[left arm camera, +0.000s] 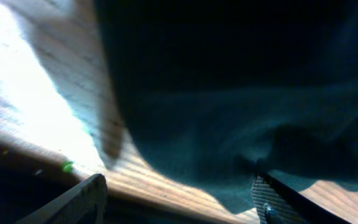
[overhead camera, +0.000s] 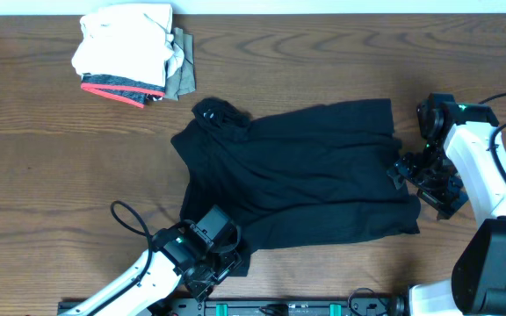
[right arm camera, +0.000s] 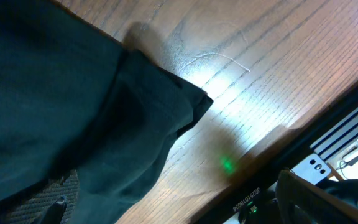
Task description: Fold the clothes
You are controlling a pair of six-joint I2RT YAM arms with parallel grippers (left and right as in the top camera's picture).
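The clothes, a black short-sleeved shirt (overhead camera: 297, 175), lie spread across the middle of the wooden table, with one end bunched at the far left. My left gripper (overhead camera: 222, 262) sits at the shirt's near-left corner. In the left wrist view this gripper (left arm camera: 176, 202) is open, and the shirt's corner (left arm camera: 229, 124) hangs between the jaws, close to one finger (left arm camera: 278, 199). My right gripper (overhead camera: 401, 172) is at the shirt's right edge. In the right wrist view it (right arm camera: 185, 199) stands wide open, the shirt (right arm camera: 73, 112) lies beneath one finger (right arm camera: 58, 196), and bare wood shows between the jaws.
A stack of folded garments (overhead camera: 130, 57), white on top with a red-trimmed grey one below, sits at the far left. A black rail (overhead camera: 279, 307) runs along the table's near edge, and the right wrist view shows this rail (right arm camera: 328, 143) beside the gripper.
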